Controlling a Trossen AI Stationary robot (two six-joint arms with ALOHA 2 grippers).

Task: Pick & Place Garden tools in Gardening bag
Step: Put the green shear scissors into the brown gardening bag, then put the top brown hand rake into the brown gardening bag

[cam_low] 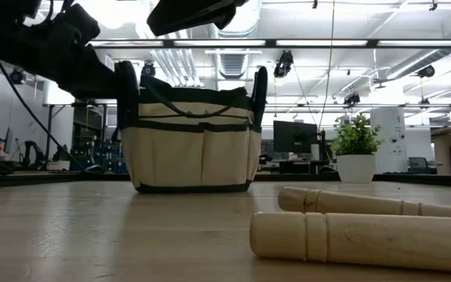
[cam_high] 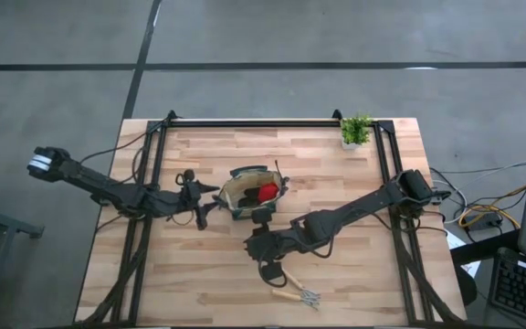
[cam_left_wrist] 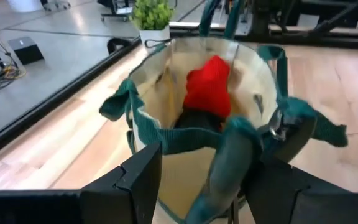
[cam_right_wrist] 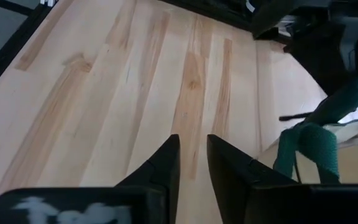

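The tan gardening bag (cam_high: 249,195) with green trim stands upright on its base at the table's middle. It also shows in the low view (cam_low: 190,145). A red-and-black item (cam_left_wrist: 209,87) lies inside it. My left gripper (cam_left_wrist: 210,186) is open at the bag's left rim, with a green handle (cam_left_wrist: 232,158) between its fingers. My right gripper (cam_right_wrist: 193,158) hovers over bare table just near of the bag, empty, its fingers a narrow gap apart. Two wooden-handled tools (cam_high: 295,291) lie flat on the table nearer the front; their handles (cam_low: 366,239) show in the low view. My left gripper's open fingers (cam_left_wrist: 143,177) stand on either side of the bag's green handle (cam_left_wrist: 229,168), beside the rim, coming level from the table's left. I cannot tell whether they touch it.
A small potted green plant (cam_high: 356,131) stands at the table's far right corner. A black frame rail (cam_high: 254,122) runs along the far edge and down both sides. Bare wood lies at the front left of the table.
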